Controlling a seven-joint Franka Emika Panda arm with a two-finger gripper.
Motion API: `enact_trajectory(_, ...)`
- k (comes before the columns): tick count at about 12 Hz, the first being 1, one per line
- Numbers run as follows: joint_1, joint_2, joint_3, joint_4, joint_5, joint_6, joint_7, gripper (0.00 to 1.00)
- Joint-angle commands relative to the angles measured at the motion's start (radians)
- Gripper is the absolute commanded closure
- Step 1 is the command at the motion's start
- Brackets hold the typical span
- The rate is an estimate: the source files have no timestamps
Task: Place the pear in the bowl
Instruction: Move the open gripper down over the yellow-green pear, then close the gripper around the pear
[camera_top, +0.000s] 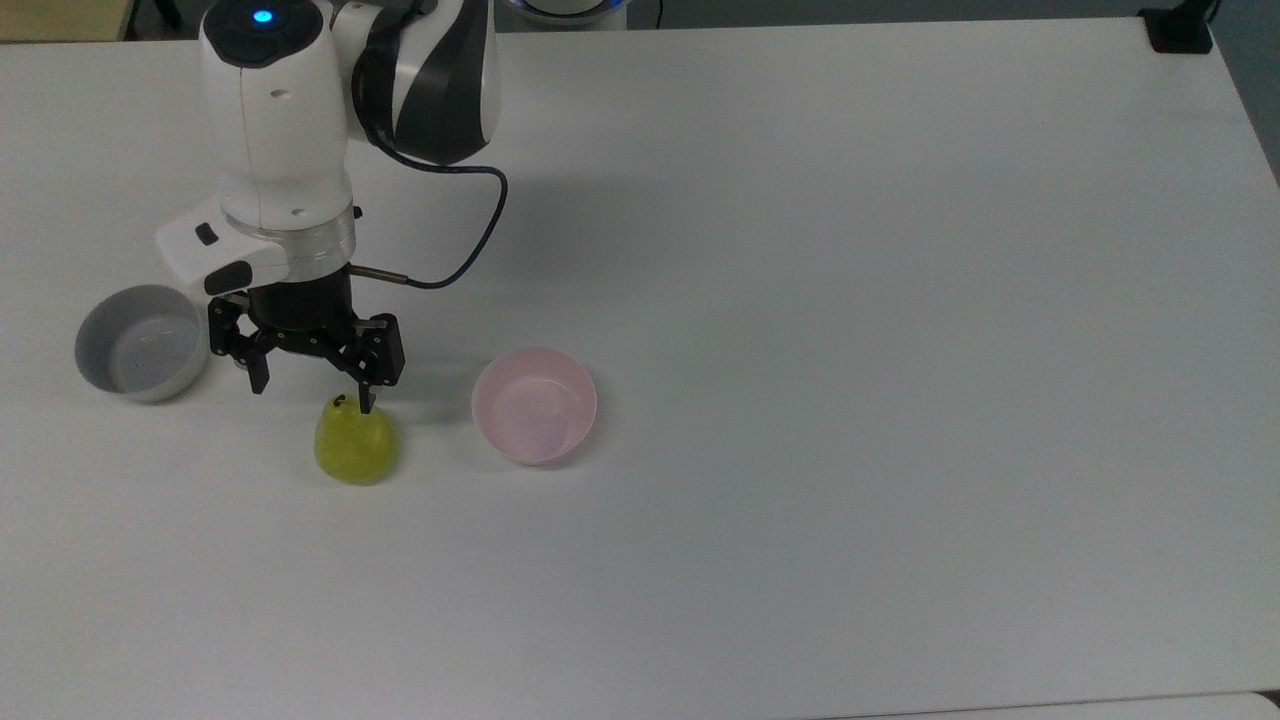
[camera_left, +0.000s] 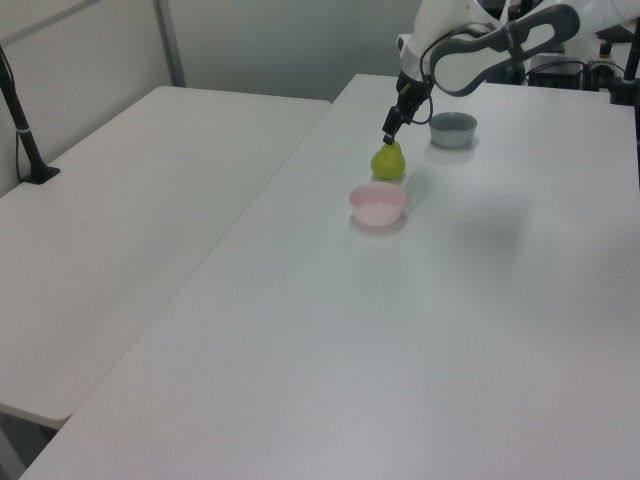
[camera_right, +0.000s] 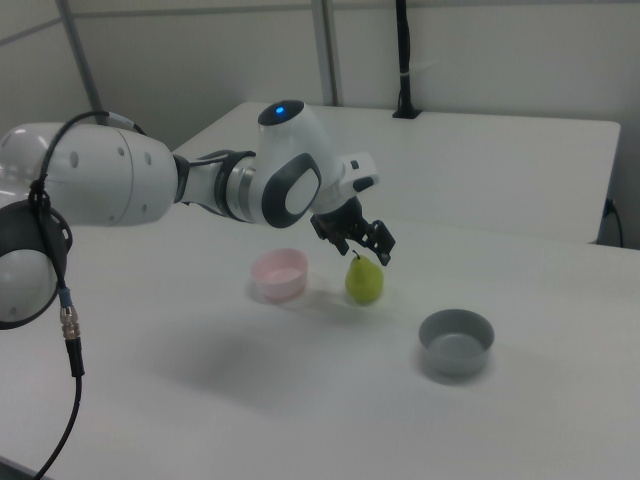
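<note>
The yellow-green pear (camera_top: 355, 446) (camera_left: 388, 162) (camera_right: 364, 283) stands upright on the white table, its dark stem pointing up. To the pear's right in the top view sits the pale pink bowl (camera_top: 535, 405) (camera_left: 377, 204) (camera_right: 279, 275), with nothing in it. My gripper (camera_top: 312, 398) (camera_left: 390, 133) (camera_right: 365, 252) is open and hangs just above the pear's top. In the top view one fingertip (camera_top: 367, 406) is beside the stem. Nothing is held between the fingers.
A grey bowl (camera_top: 140, 342) (camera_left: 452, 128) (camera_right: 456, 342) of like size sits on the top view's left, close to the gripper's other finger. The white table (camera_top: 850, 400) stretches wide to the top view's right. A second table (camera_left: 130, 230) adjoins on the left view's left.
</note>
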Motion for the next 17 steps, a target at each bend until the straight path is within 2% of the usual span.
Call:
enact_trajectory(1, 0.007, 0.05, 0.004, 0.019, 0.01, 0.031, 0.024, 0.0)
enact_trajectory(10, 0.013, 0.121, 0.006, 0.022, 0.008, 0.118, 0.024, 0.0)
enact_trajectory(11, 0.013, 0.127, 0.006, 0.022, 0.007, 0.126, 0.025, 0.04)
enact_trajectory(14, 0.013, 0.127, 0.006, 0.022, 0.004, 0.126, 0.025, 0.45)
enact_trajectory(17, 0.014, 0.115, 0.006, 0.022, 0.004, 0.123, 0.025, 0.62)
